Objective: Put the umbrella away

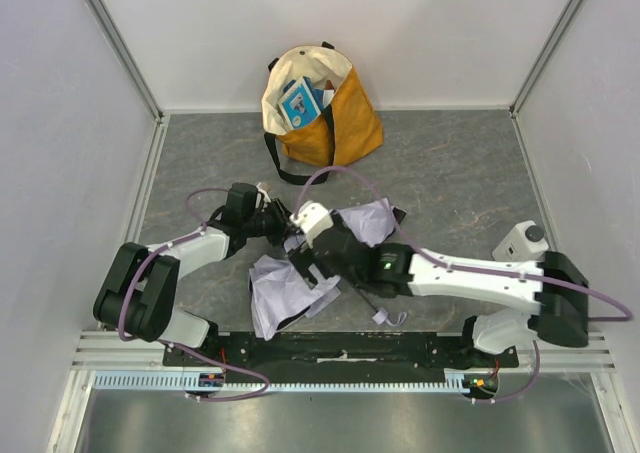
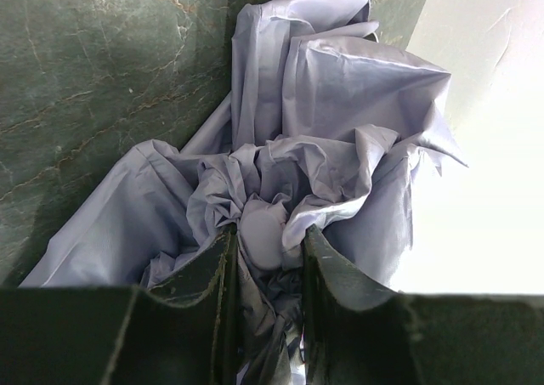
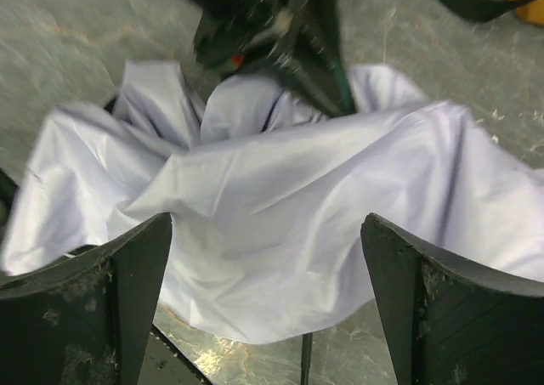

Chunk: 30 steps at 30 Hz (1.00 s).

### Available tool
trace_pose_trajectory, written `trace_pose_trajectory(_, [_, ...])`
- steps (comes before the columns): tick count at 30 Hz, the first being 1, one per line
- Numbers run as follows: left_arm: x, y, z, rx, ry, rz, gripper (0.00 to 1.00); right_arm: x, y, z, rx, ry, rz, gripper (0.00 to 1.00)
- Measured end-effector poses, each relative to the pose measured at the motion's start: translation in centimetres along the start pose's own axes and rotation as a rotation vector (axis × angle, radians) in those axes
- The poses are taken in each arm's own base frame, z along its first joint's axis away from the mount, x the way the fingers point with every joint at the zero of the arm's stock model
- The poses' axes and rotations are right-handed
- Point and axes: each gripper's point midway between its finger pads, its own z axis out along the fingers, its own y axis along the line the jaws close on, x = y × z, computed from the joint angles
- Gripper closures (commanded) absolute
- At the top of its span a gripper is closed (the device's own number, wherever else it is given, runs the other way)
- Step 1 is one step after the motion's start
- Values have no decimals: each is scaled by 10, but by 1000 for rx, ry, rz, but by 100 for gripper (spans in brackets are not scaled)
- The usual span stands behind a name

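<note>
One umbrella (image 1: 278,291). One tote bag (image 1: 345,123) at the far side. Two arms: left arm (image 1: 195,248), right arm (image 1: 470,273). Two end effectors: left end effector (image 2: 269,236), right end effector (image 3: 263,232). One bench (image 1: 450,173).

The umbrella (image 1: 283,291) is plain pale lavender-white, shading to grey-violet in its creases. The tote bag (image 1: 345,128) is mustard below and cream above, with black straps, and the packets (image 1: 300,98) inside it are blue and white. The worktop (image 1: 460,183) is grey-green with a marbled stone pattern, pale veins and a few rusty flecks. Both arms have white links and black joints, with purple cables (image 1: 340,173). The left claw (image 2: 268,240) and the right claw (image 3: 268,249) are very dark green, almost black, scuffed with pale specks.
</note>
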Motion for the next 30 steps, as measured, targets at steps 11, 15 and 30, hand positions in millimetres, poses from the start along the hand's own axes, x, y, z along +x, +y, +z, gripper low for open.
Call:
trace_pose_trajectory(11, [8,-7,-3,36,45,9,98,-2,-60,-7,-159,-10,207,2])
trace_pose_trajectory(15, [12,-25,-9,113,71,52,98,12,-65,-1,-232,36,248,2])
trace_pose_trajectory(30, [26,-89,-38,338,99,230,98,-11,-35,-6,-438,-37,350,19])
